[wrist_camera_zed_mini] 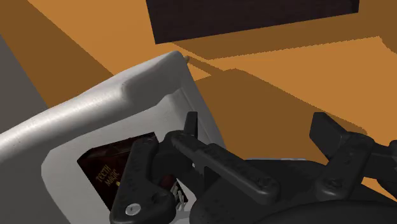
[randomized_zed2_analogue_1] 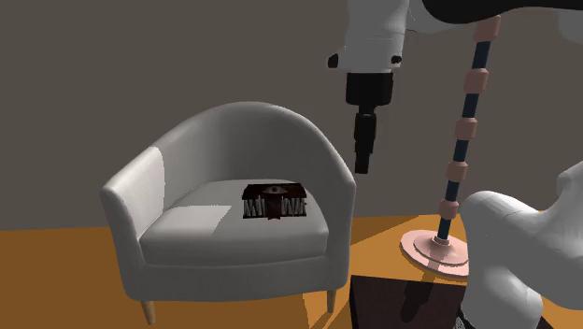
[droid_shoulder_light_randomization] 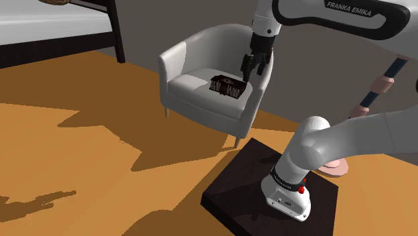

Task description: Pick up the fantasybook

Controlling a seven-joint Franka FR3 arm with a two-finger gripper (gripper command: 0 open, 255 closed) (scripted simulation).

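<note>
One dark book (droid_shoulder_light_randomization: 226,86) is lying flat on the seat of the one white armchair (droid_shoulder_light_randomization: 194,110), toward its back. My pincer (droid_shoulder_light_randomization: 250,71) is hanging above and to the shoulder view's right of it, over the chair's side, touching nothing. Its two fingers are standing apart, released and empty. One pink-footed pole (randomized_zed2_analogue_1: 434,252) is standing beside the chair, by my one dark stand (droid_shoulder_light_randomization: 241,181).

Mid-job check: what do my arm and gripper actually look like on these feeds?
The arm has glossy white, rounded links with dark joints. A dark band on its upper link reads FRANKA EMIKA in white. Small red marks sit near its base. The gripper is all black, with two chunky fingers.
</note>
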